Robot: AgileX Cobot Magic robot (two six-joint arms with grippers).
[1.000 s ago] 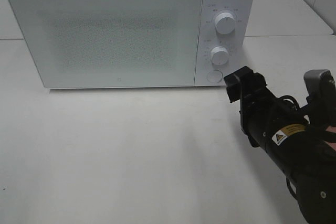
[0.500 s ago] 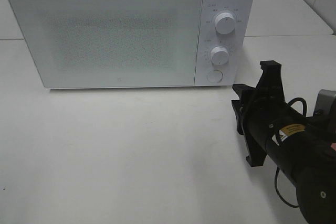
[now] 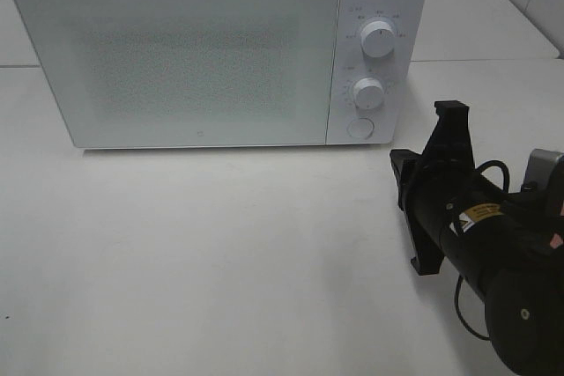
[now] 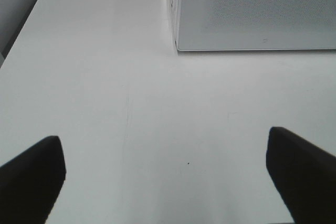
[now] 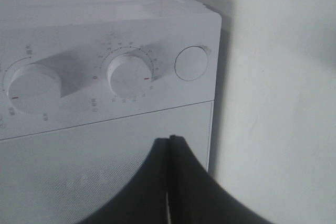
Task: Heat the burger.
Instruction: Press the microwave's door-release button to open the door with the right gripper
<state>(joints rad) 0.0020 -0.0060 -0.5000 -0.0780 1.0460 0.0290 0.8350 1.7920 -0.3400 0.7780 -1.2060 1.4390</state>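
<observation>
The burger shows in none of the views, so its look and its place cannot be told. The white microwave [image 3: 194, 50] stands on the white table [image 3: 220, 253] with its frosted door closed. The right gripper [image 5: 169, 139] has its two fingers pressed together with nothing between them; it points at the control panel, near the round button [image 3: 359, 128] but apart from it. The left gripper [image 4: 165, 177] hangs over the bare table, its fingers spread wide and holding nothing.
</observation>
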